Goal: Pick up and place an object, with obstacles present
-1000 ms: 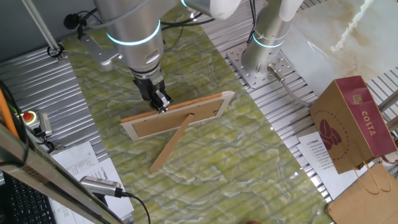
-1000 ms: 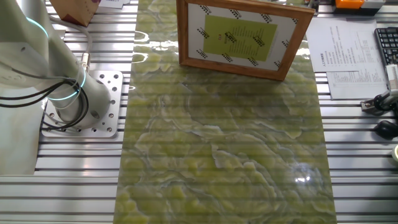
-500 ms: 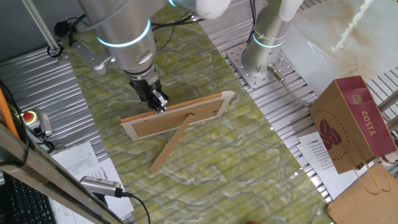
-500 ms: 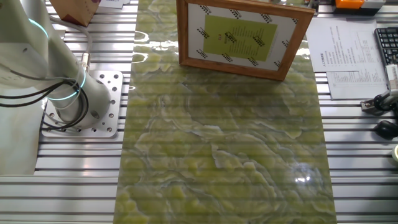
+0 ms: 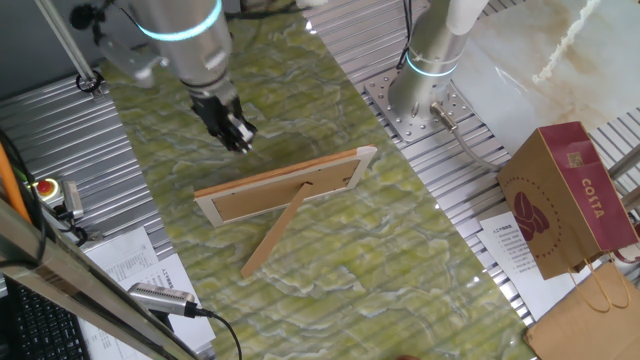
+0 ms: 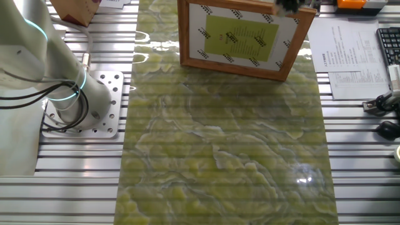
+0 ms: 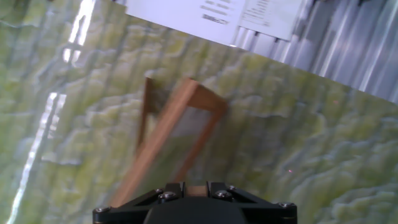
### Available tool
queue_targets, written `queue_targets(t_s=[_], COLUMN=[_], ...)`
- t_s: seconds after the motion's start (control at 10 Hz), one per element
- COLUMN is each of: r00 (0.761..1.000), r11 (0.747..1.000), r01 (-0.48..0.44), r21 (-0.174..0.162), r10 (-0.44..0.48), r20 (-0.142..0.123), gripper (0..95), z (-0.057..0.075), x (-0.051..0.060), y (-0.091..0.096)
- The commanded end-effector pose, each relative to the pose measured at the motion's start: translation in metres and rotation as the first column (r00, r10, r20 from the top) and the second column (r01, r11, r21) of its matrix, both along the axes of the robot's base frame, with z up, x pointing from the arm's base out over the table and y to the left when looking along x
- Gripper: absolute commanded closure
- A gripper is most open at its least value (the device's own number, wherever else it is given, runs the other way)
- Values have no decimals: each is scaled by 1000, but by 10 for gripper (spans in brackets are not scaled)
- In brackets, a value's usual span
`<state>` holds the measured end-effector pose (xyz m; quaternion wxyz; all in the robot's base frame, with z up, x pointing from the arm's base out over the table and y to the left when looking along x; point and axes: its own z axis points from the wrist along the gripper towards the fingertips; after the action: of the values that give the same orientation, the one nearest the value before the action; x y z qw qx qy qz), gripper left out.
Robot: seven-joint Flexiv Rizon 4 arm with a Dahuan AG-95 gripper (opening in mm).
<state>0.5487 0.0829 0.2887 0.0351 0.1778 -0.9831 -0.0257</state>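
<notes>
The obstacle, a light wooden picture frame (image 5: pixel 290 185), stands on the green mat, back showing, with its long prop leg (image 5: pixel 272 238) reaching toward the front. The other fixed view shows its front with a green printed sheet (image 6: pixel 240 37). In the hand view its wooden top edge (image 7: pixel 165 134) runs below me. My gripper (image 5: pixel 234 131) hangs above the mat, up and to the left of the frame and apart from it. It shows blurred at the top edge of the other fixed view (image 6: pixel 289 5). In the hand view (image 7: pixel 194 188) the jaws stand a little apart with nothing between them.
The arm's base (image 5: pixel 425 95) is bolted at the mat's far side. A brown Costa paper bag (image 5: pixel 565 200) stands at the right. Printed papers (image 5: pixel 135 265) and a silver handheld device (image 5: pixel 160 298) lie at the left. A keyboard (image 6: pixel 389 47) lies beside more papers (image 6: pixel 350 56).
My gripper has moved level, high above the table, away from near the frame's top edge. The frame has not moved.
</notes>
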Motion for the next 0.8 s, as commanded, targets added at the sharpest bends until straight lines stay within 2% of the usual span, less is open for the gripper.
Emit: queue_targets(t_s=[0.1, 0.4, 0.8], r00=[1000, 1000, 1000], r11=[1000, 1000, 1000], r01=[-7, 0, 24], r21=[5, 6, 2], r10=[7, 0, -24], r20=[4, 11, 12], gripper=[950, 950, 950], z=[-7, -23, -45], x=[2, 9, 14], y=[-25, -62, -93])
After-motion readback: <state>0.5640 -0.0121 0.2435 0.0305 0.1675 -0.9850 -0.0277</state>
